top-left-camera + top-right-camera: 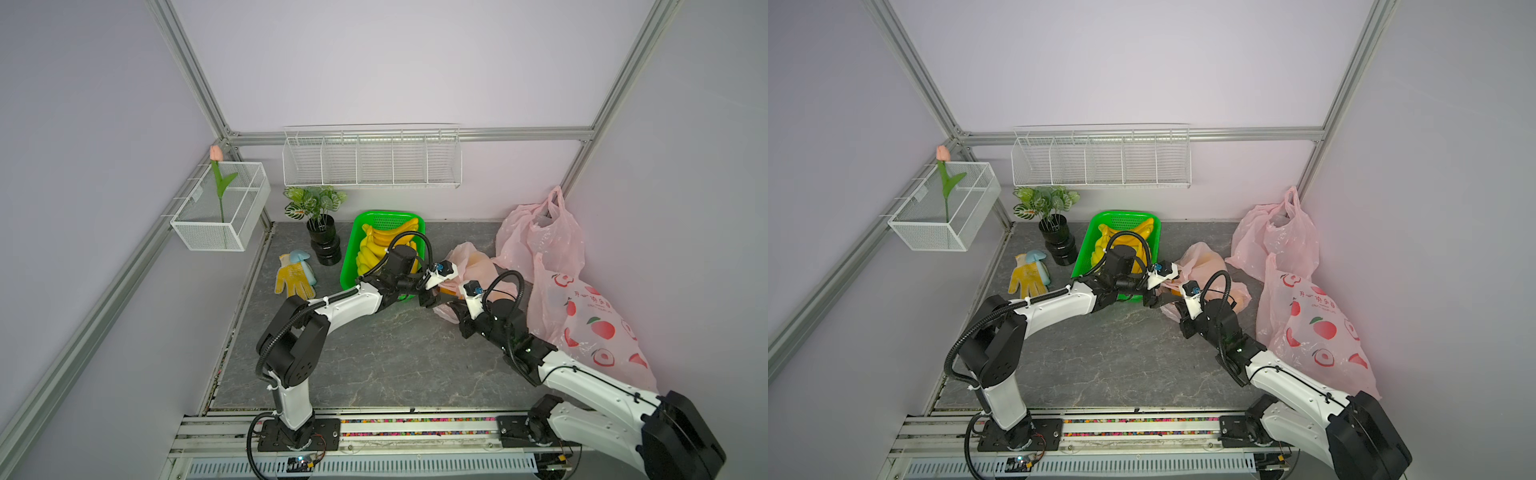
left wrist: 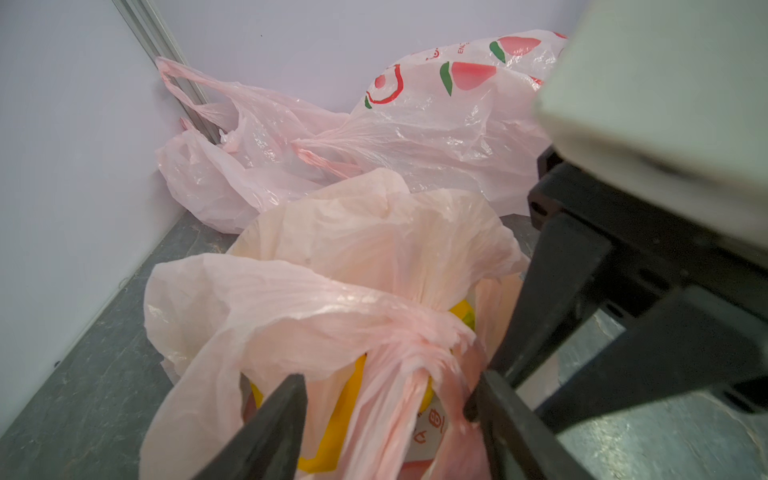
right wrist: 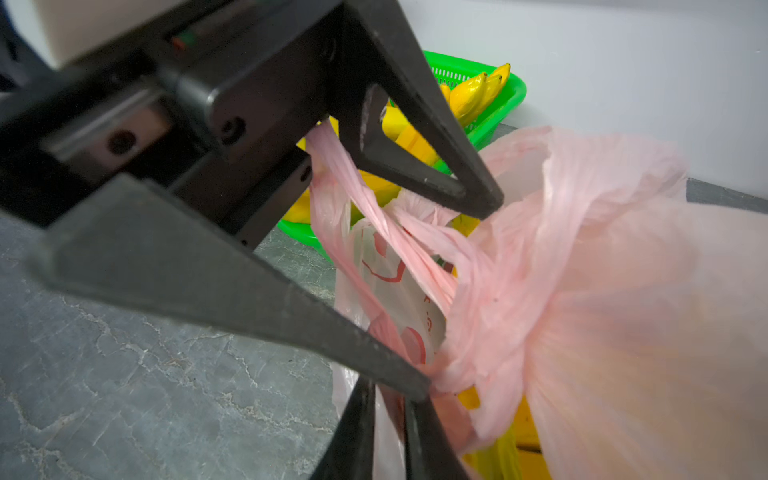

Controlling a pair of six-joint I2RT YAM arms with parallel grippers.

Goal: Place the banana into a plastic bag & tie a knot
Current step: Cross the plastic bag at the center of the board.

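Left wrist: banana (image 2: 332,419) inside bag (image 2: 374,249) on worktop (image 2: 83,395); left claw (image 2: 386,390) apart, straddling twisted handles (image 2: 415,345). Right claw (image 3: 386,415) clamped on bag. Could lose knot through slack, or tear film by overpulling.

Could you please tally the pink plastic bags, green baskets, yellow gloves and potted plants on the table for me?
Pink plastic bag: 3
Green basket: 1
Yellow glove: 1
Potted plant: 1
Total: 6
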